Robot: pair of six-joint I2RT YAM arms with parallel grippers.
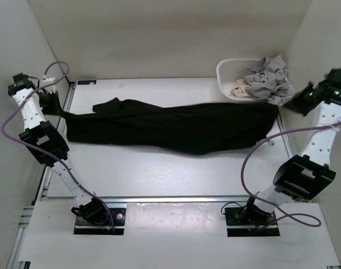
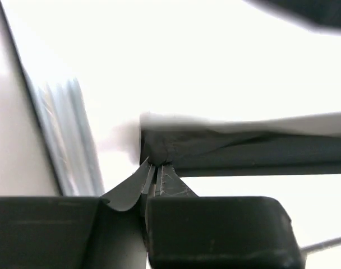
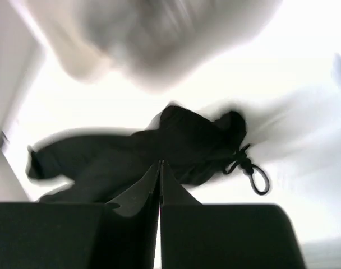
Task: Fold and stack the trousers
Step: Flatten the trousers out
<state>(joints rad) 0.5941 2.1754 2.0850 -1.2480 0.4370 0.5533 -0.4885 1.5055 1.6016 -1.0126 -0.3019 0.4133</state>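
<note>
The black trousers [image 1: 176, 129] lie stretched out lengthwise across the table, from the left edge to the white basket. My left gripper [image 1: 59, 111] is at their left end. In the left wrist view it [image 2: 153, 163] is shut on a bunched bit of the black fabric [image 2: 226, 148], which runs off to the right. My right gripper [image 1: 291, 106] is at the trousers' right end. In the blurred right wrist view its jaws [image 3: 160, 163] are shut on the waist end [image 3: 198, 140], beside the drawstring loop [image 3: 254, 171].
A white basket [image 1: 221, 73] at the back right holds light grey garments [image 1: 266, 75] and a beige cloth [image 1: 240, 88]. Side walls stand close behind both grippers. A metal rail [image 1: 170, 199] runs along the table's near edge.
</note>
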